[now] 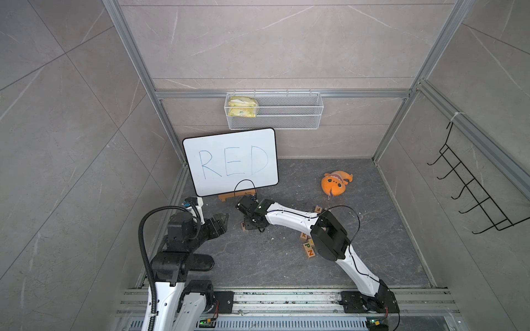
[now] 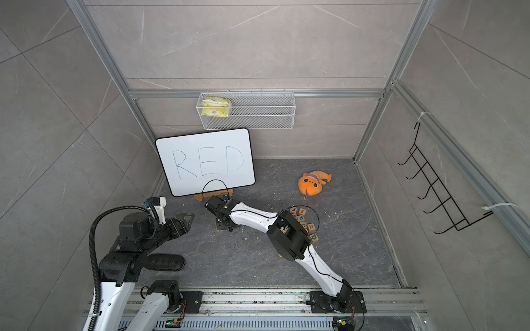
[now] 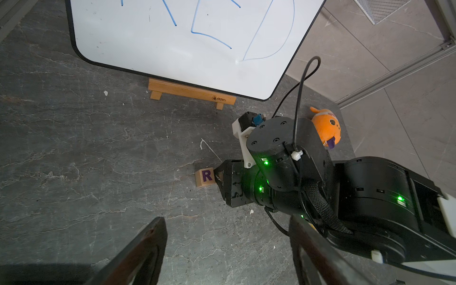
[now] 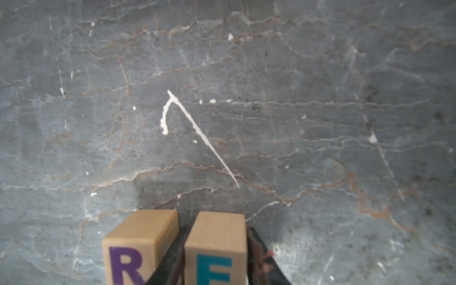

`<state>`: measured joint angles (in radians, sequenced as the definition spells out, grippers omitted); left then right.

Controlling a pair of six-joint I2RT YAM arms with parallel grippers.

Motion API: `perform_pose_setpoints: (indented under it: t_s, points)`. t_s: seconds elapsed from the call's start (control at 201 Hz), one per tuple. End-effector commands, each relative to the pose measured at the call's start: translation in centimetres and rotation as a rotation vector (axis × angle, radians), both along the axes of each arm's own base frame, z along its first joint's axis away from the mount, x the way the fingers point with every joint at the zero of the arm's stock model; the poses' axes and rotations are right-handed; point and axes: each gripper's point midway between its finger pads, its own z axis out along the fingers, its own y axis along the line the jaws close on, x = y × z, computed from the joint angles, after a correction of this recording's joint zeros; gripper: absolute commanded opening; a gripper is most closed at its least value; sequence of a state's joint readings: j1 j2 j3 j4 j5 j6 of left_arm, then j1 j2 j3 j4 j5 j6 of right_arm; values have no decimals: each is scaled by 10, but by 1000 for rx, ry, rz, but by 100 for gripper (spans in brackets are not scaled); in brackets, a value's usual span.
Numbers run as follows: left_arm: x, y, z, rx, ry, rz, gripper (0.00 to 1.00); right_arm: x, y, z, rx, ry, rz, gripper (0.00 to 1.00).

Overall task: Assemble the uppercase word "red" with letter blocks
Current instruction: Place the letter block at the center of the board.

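Two letter blocks stand side by side on the dark floor in front of the whiteboard. The R block [image 4: 138, 246] carries a purple R and the E block [image 4: 217, 241] a teal E. My right gripper [image 4: 216, 230] is shut on the E block, one finger in the narrow gap between the two blocks. The left wrist view shows the R block [image 3: 204, 177] beside the right gripper [image 3: 222, 177], which hides the E block. My left gripper [image 3: 227, 249] hangs open and empty to the left of them, also in both top views [image 1: 225, 217] [image 2: 189, 217]. Several loose blocks [image 2: 301, 219] lie under the right arm.
The whiteboard [image 1: 231, 162] with RED handwritten in blue leans on a wooden stand [image 1: 226, 197] at the back left. An orange plush toy [image 1: 335, 183] lies at the back right. A wire basket [image 1: 274, 110] hangs on the back wall and a black hook rack [image 1: 473, 195] on the right wall.
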<state>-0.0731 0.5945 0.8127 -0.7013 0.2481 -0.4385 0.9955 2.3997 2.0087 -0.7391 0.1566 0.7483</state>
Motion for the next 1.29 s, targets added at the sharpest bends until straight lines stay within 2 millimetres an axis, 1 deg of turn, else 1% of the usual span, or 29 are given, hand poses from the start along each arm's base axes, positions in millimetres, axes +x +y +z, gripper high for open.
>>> perform_pose_setpoints:
  t_s: [0.0, 0.209, 0.547, 0.806, 1.289]
  points:
    - [4, -4, 9, -22, -37, -20, 81, -1, -1, -1, -21, -1, -15, 38]
    - [3, -5, 8, -25, -34, -22, 81, 1, 1, 0, -25, -6, -5, 37]
    - [2, -1, 11, -13, -43, -3, 81, -1, -3, -8, -55, 4, 9, 37]
    - [2, -1, 10, -16, -39, -5, 81, -2, 3, -1, -44, -9, 27, 37]
    - [3, -1, 10, -20, -35, -7, 81, -3, 2, 1, -58, -18, 41, 39]
